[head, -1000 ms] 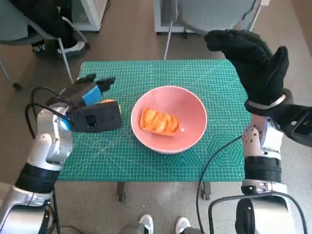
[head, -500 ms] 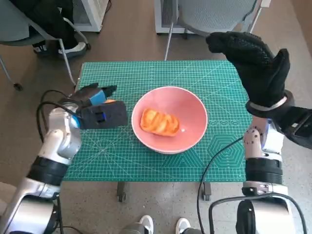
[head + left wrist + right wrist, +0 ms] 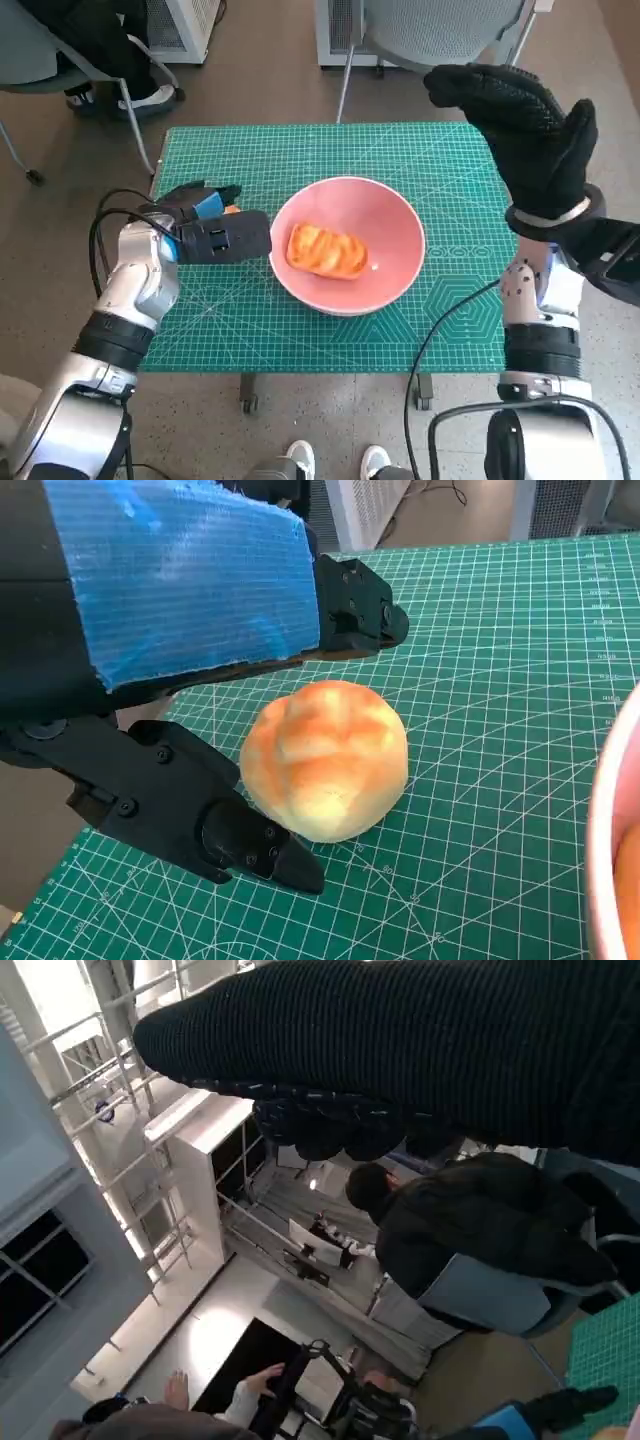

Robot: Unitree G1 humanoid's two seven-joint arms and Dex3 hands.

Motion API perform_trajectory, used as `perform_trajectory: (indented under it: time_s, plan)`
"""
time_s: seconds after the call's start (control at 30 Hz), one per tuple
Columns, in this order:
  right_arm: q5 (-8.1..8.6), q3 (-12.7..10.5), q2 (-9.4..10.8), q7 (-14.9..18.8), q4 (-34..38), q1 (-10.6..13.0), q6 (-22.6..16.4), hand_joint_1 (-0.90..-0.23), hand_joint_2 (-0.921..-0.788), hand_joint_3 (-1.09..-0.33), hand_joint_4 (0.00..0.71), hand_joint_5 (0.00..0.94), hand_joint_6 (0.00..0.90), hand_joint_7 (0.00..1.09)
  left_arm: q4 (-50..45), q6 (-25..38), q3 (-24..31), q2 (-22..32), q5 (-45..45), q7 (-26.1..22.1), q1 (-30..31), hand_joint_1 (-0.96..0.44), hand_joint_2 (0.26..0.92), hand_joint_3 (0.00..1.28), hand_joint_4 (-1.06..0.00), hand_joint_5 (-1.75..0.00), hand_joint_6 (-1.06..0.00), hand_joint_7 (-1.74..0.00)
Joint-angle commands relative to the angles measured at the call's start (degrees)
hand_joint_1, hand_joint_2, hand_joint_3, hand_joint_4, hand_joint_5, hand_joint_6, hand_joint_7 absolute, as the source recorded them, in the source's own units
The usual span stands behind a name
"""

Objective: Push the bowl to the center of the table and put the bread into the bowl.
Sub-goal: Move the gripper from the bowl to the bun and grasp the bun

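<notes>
Right now the left hand [image 3: 205, 232] is hovering low over the counter [image 3: 330, 150], just beside the pink bowl [image 3: 390, 265], with a round bread roll [image 3: 325, 757] lying between its spread black fingers [image 3: 250, 845]. In the left wrist view one finger is reaching past the roll on each side, and neither is plainly pressing into the crust, so the hand is looking open around the roll rather than gripping it. The roll is sitting on the green mat; from the head camera only an orange sliver of it is showing beyond the hand.

The bowl is resting near the middle of the counter and is already carrying a longer glazed bread [image 3: 326, 250], its long axis running across the bowl. The roll is lying on the side of the bowl nearest the left arm, so the left hand is clearly the nearer one. The bowl's near rim is standing between roll and hollow and will probably need clearing.

The gloved right hand [image 3: 525, 125] is hanging raised over the far right corner, fingers extended and holding nothing. A person [image 3: 450, 1225] is sitting nearby, showing in the right wrist view.
</notes>
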Motion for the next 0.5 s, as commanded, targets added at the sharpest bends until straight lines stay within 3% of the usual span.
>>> perform_trajectory:
  time_s: [0.03, 0.3, 0.4, 0.47, 0.5]
  plan:
    - [-0.41, 0.11, -0.71, 0.17, -0.56, 1.51, 0.66, -0.698, -0.921, -0.812, 0.312, 0.000, 0.406, 0.00, 4.69, -0.09, -1.19, -2.13, 0.50, 1.99, -1.88, -0.35, 0.796, 0.00, -0.04, -0.01, -0.21, 0.00]
    - [-0.04, 0.10, -0.89, 0.09, -2.01, 2.11, 1.52, -0.703, -0.921, -0.814, 0.311, 0.000, 0.405, 0.00, 10.51, -2.38, -2.00, -3.81, 0.07, 5.83, -3.43, -0.26, 0.794, 0.00, -0.13, -0.02, -0.28, -0.02]
    - [0.09, 0.09, -0.97, -0.09, -3.03, 2.62, 2.02, -0.709, -0.921, -0.814, 0.311, 0.000, 0.405, 0.00, 12.95, -4.05, -2.13, -4.45, -0.12, 8.53, -3.56, -0.19, 0.810, 0.00, -0.23, -0.02, -0.35, -0.03]
    - [0.15, 0.08, -1.04, -0.24, -3.62, 2.90, 2.34, -0.713, -0.921, -0.814, 0.311, 0.000, 0.405, 0.00, 14.18, -4.96, -2.25, -4.75, -0.15, 10.12, -3.52, -0.11, 0.841, 0.01, -0.38, -0.04, -0.45, -0.04]
    - [0.16, 0.07, -1.05, -0.29, -3.81, 2.99, 2.46, -0.714, -0.921, -0.814, 0.310, 0.000, 0.405, 0.00, 14.67, -5.27, -2.29, -4.84, -0.20, 10.58, -3.60, -0.10, 0.846, 0.01, -0.41, -0.04, -0.46, -0.03]
